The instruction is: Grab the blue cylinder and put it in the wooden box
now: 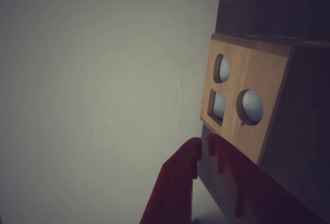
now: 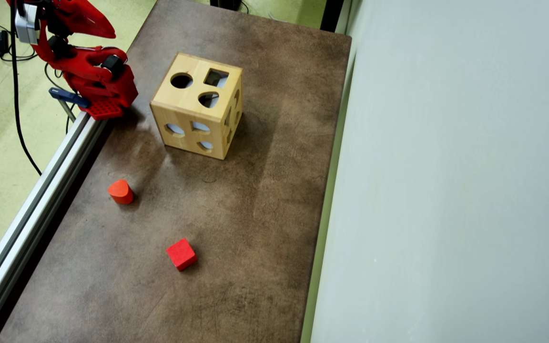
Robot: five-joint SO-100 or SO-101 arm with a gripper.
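Observation:
The wooden box (image 2: 179, 97) stands on the brown table at the back, with round, square and other holes in its faces. In the wrist view the wooden box (image 1: 255, 72) fills the right side, beyond the fingertips. The blue cylinder shows in neither view. My red gripper (image 2: 111, 34) sits folded back at the table's far left corner in the overhead view, left of the box. In the wrist view the gripper (image 1: 203, 144) has its tips almost touching and nothing between them.
A red rounded block (image 2: 120, 191) lies left of the table's middle and a red cube (image 2: 181, 254) lies nearer the front. An aluminium rail (image 2: 41, 190) runs along the left edge. A grey wall (image 2: 446, 190) bounds the right side. A blue clamp handle (image 2: 67, 97) sticks out by the arm's base.

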